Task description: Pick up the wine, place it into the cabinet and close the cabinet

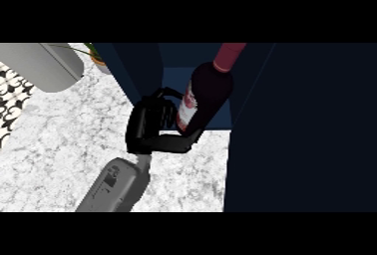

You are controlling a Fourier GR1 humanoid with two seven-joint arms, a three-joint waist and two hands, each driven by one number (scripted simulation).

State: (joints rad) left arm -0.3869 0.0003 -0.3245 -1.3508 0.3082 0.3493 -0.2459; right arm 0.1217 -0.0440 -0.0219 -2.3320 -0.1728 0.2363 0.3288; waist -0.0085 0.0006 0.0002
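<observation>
The wine bottle (212, 92) is dark red with a white label and a red capped neck. It leans with its neck pointing away into the opening of the dark blue cabinet (143, 69). My left hand (147, 127) is shut on the bottle's lower part from the left, with the thumb curled under its base. The grey forearm comes in from the lower left. The bottle's base hangs just above the cabinet's front edge, over the marble counter (66, 139). The cabinet door (302, 129) stands open as a broad dark panel on the right. My right hand does not show.
A large rounded grey object (37, 64) lies at the far left, with a potted plant (97, 59) beside it against the cabinet's left wall. Black and white floor tiles (11, 99) show past the counter's left edge.
</observation>
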